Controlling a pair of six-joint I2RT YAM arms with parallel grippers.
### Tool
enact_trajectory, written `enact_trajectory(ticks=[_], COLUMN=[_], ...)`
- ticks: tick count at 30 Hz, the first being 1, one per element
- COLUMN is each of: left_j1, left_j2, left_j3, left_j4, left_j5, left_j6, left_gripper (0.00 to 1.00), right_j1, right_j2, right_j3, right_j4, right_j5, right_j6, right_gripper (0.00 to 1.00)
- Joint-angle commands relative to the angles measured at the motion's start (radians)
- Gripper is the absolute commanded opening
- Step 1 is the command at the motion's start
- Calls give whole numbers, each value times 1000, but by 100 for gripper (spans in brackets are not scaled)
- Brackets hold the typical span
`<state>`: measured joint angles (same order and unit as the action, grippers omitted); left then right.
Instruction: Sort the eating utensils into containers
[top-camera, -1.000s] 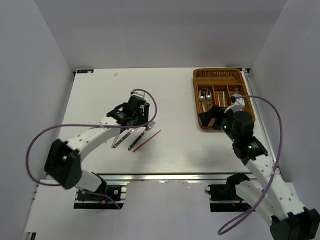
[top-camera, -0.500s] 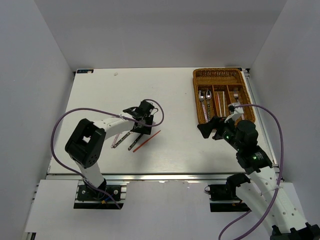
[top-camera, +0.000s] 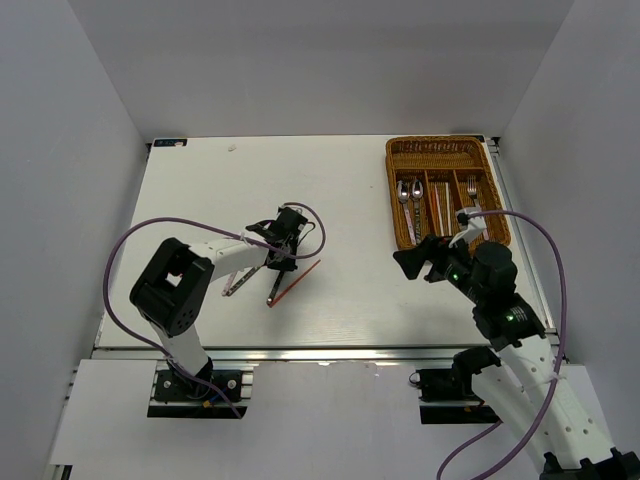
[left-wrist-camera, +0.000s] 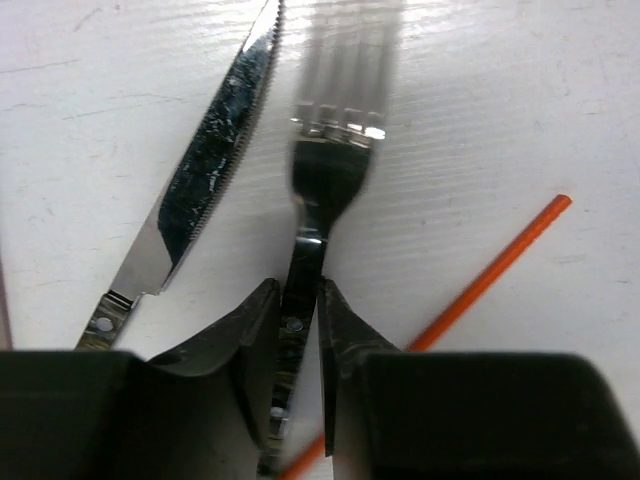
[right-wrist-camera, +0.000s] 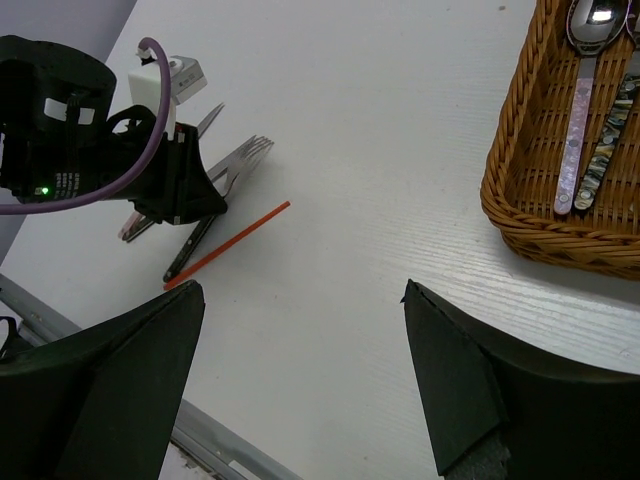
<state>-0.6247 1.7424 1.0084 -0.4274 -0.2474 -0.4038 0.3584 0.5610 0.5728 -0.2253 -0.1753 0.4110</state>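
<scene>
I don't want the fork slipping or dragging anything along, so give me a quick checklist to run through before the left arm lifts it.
1. Grip on the fork: ok. Its handle sits between the fingers of the left gripper, which look to touch both sides.
2. Knife outside the grip: ok. It lies beside the fork, clear of the fingers.
3. Red chopstick free of the fork: cannot tell. It passes behind a finger close to the handle.
4. Route to the wicker tray: probably not ok. The open right gripper hangs by its near left corner.
5. Fork slot: ok. A second fork lies in the rightmost long slot.
</scene>
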Motion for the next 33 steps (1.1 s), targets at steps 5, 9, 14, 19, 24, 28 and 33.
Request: enact_trajectory(ticks=[5,9,14,19,24,28,33], left_j1=[5,6,3,-9,-32,-52,-102], left_j2=[16,17,23,-41,-182,-279,-368], left_j3=[-16,16,73,125,131,81,-34], left_j4=[-71,-73,-96,-105,-62,57,304], left_j5=[-115,-136,-104,-66,-39,31,184], left_j6=[-3,10,23,-9,-76,-180,-378], left_gripper=[28,21,0,0,0,0,0], right_j1=[-1,-2,-1,-1,1,40,170], right_j2=[-32,-18,-15,14,77,134,252], right_j3=[-10,-21,-50,-94,-160,-218,-186], right_j4=[35,33,47,125,326,535,616], right_j5=[-3,7,0,-88,-256,-333,-228], right_j6=[5,3,9,67,156,271,310], right_gripper=[85,85,85,85,84,82,80])
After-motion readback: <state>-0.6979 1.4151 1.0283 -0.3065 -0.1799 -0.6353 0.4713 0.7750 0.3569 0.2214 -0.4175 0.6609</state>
